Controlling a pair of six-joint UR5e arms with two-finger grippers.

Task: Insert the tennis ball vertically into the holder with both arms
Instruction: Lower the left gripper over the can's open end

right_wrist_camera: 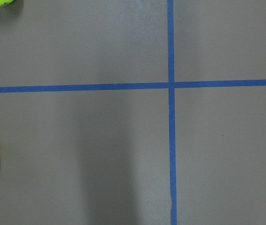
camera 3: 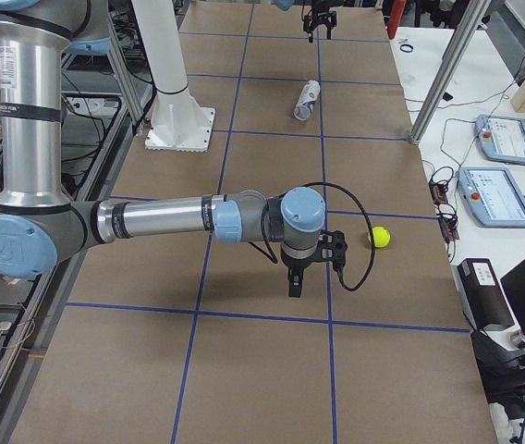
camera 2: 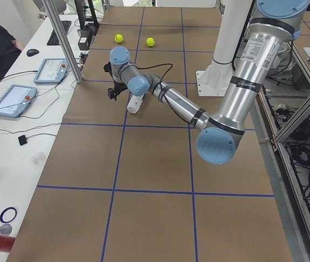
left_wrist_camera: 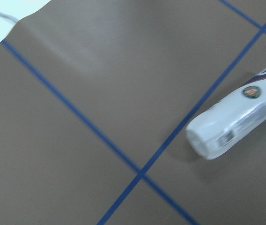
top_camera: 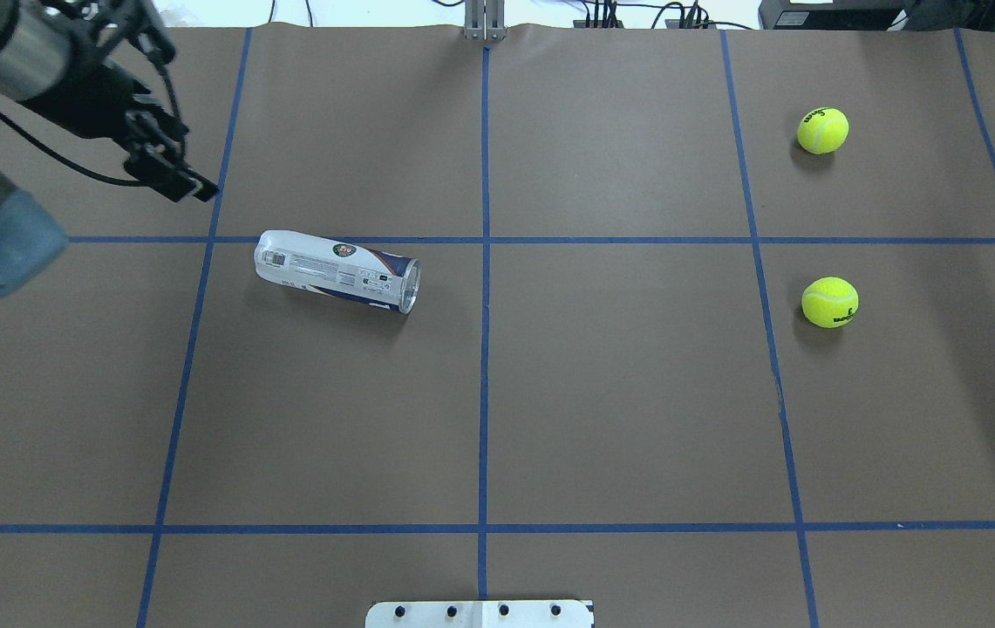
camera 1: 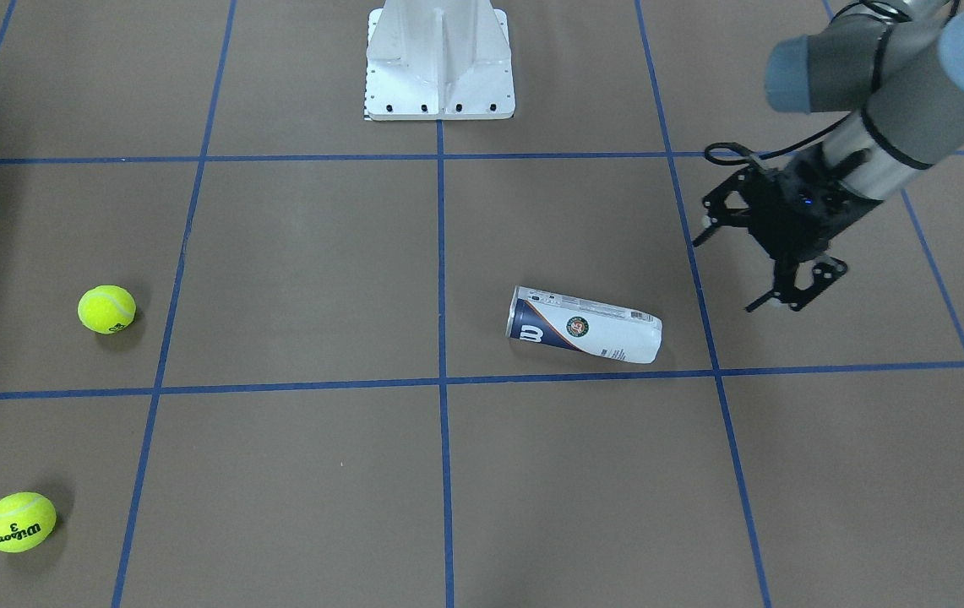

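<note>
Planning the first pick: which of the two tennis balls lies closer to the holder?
The tennis ball nearer the robot's base, in the same taped row as the holder; the other ball lies one row farther out.

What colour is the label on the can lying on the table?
White and navy on the holder, clearest in the exterior front-facing view.

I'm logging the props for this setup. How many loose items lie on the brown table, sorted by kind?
Tennis balls: 2
Ball can, lying on its side: 1
Total: 3
</note>
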